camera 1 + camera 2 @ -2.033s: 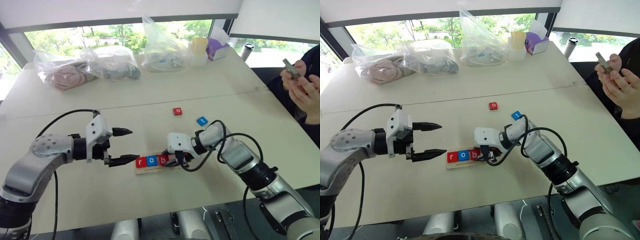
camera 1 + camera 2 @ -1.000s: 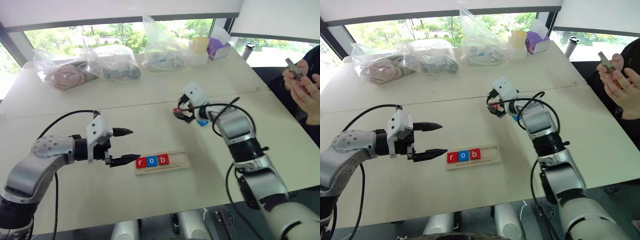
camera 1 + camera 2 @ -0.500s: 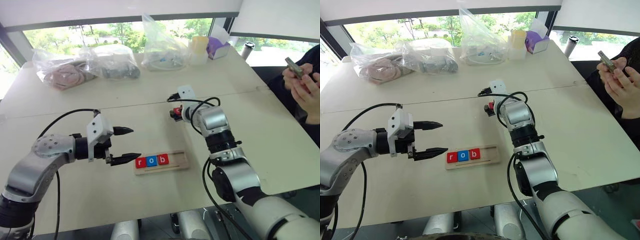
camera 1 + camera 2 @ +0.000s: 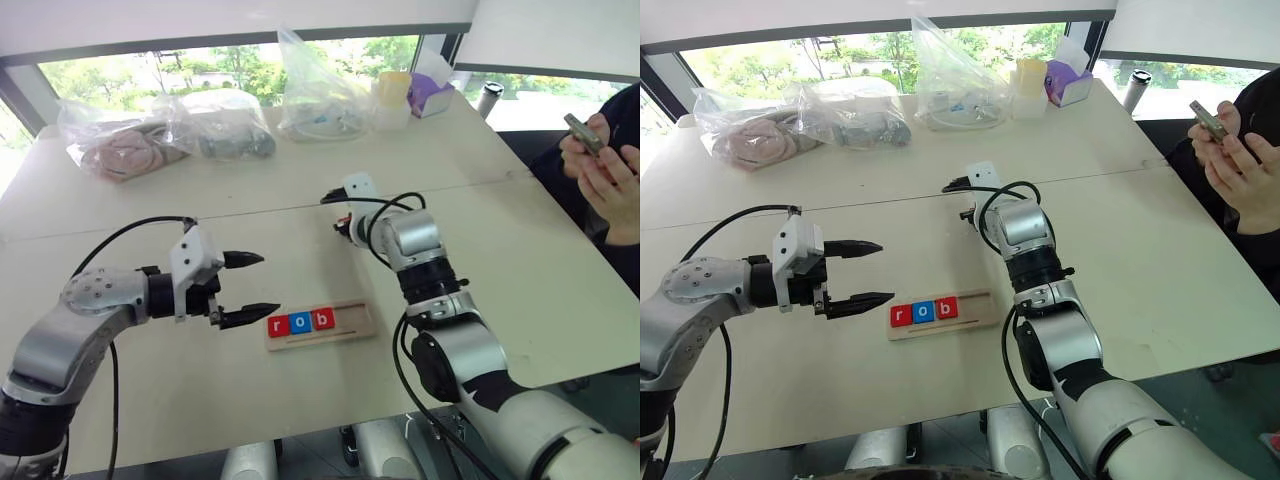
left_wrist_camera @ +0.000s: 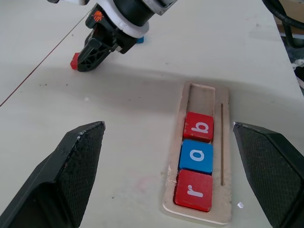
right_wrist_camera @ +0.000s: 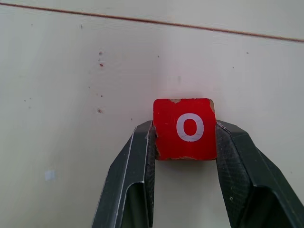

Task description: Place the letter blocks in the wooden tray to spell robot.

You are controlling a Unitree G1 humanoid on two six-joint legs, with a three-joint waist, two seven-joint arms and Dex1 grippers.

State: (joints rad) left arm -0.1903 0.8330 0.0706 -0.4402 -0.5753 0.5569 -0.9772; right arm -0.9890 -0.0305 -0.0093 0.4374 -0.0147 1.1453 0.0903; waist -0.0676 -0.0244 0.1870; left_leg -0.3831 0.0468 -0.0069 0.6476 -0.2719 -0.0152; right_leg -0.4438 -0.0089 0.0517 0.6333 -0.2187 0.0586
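left gripper (image 4: 243, 288) centre-left, fingers spread, empty | tray (image 4: 355, 325) centre, holds r, o, b, right end bare | right gripper (image 6: 184, 142) clamped on red o block (image 6: 184, 128) upper centre | risk: shallow edge grip, block may slip or twist when lifted

A pale tabletop (image 4: 300, 175) spans the frame, with a seam across its middle. Windows (image 4: 200, 65) along the upper edge show daylight and green foliage. A white roller blind (image 4: 560, 35) covers the upper right. Dark frames (image 4: 20, 100) border the glass.
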